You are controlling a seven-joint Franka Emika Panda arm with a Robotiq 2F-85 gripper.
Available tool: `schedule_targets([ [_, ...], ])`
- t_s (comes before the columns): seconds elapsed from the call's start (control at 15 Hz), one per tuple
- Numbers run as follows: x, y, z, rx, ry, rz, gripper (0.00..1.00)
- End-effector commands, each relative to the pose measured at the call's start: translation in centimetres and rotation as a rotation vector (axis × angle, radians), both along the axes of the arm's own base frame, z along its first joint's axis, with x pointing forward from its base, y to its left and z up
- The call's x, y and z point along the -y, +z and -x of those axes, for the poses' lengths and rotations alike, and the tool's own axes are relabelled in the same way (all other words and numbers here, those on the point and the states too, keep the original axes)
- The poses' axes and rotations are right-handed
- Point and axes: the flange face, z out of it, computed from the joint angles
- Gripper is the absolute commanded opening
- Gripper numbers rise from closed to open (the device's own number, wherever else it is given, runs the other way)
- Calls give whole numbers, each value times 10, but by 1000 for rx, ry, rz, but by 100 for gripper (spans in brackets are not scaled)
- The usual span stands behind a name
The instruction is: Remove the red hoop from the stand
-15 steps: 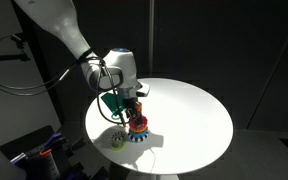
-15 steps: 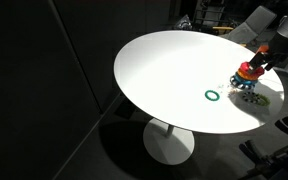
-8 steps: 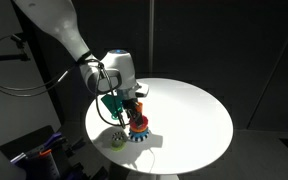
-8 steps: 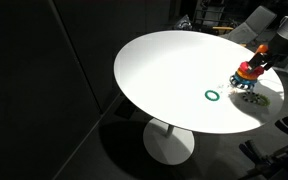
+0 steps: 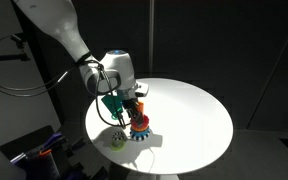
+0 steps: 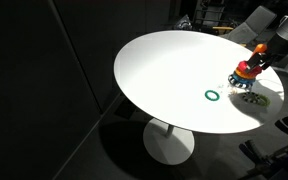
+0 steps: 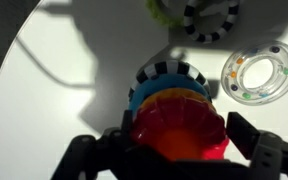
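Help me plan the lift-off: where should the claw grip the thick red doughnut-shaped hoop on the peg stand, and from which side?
Grip the thick red doughnut-shaped hoop across its outer rim, on two opposite sides, from above. It sits flat, hole upward, on the blue-rimmed stand, so it probably comes off only upward. In the wrist view the claw flanks it this way.

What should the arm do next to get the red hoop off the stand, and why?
Probably lift straight up: the gripper has fingers close on both sides of the red hoop, which sits on the stand, so a sideways pull would snag.
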Motion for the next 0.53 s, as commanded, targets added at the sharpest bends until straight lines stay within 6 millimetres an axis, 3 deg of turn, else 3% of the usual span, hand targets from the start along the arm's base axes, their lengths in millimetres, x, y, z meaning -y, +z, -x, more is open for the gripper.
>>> schedule_targets([
  [0.0, 1, -7, 0, 6, -3, -5, 65],
  [0.47, 3, 8, -1, 13, -8, -13, 61],
])
